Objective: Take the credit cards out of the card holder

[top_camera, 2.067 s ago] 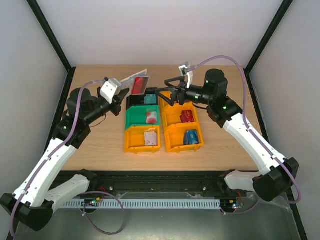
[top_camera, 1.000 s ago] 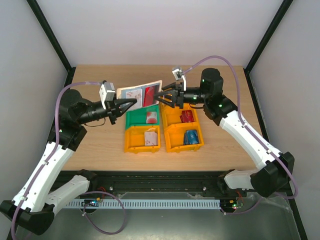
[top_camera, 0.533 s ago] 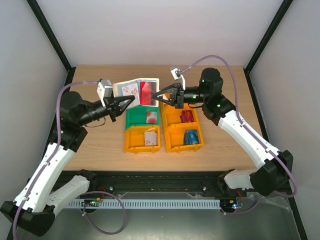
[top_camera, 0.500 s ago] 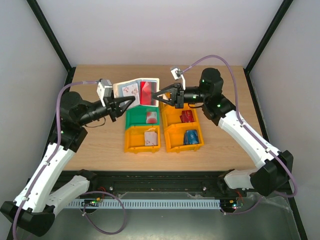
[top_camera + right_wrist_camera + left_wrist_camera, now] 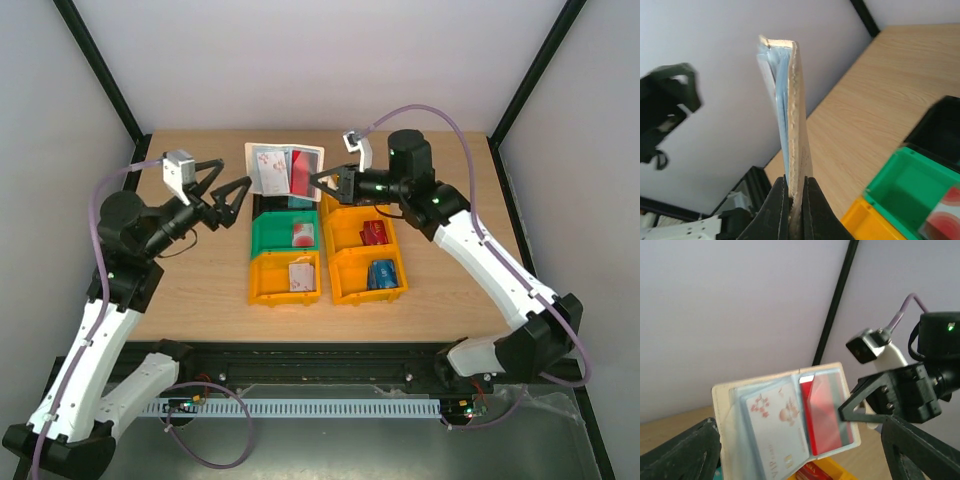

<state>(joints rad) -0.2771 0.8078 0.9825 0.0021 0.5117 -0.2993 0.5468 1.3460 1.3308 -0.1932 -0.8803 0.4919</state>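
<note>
The card holder (image 5: 285,170) hangs open in the air above the back bins, showing a white-pink credit card (image 5: 776,427) and a red credit card (image 5: 827,412) in its clear pockets. My right gripper (image 5: 319,183) is shut on the holder's right edge; the right wrist view shows the holder (image 5: 794,125) edge-on between the closed jaws (image 5: 795,202). My left gripper (image 5: 224,181) stands open to the left of the holder, apart from it. Its dark fingers (image 5: 687,452) frame the holder in the left wrist view.
Two columns of bins sit mid-table: black (image 5: 268,206), green (image 5: 272,236) and orange (image 5: 272,280) on the left, three orange bins (image 5: 345,232) on the right. Loose cards lie in them, among them a red one (image 5: 375,233) and a blue one (image 5: 382,274).
My left gripper has opened, let go of the holder and drawn back to the left. My right gripper has shut on the holder's right edge and now carries it alone, slightly farther back.
</note>
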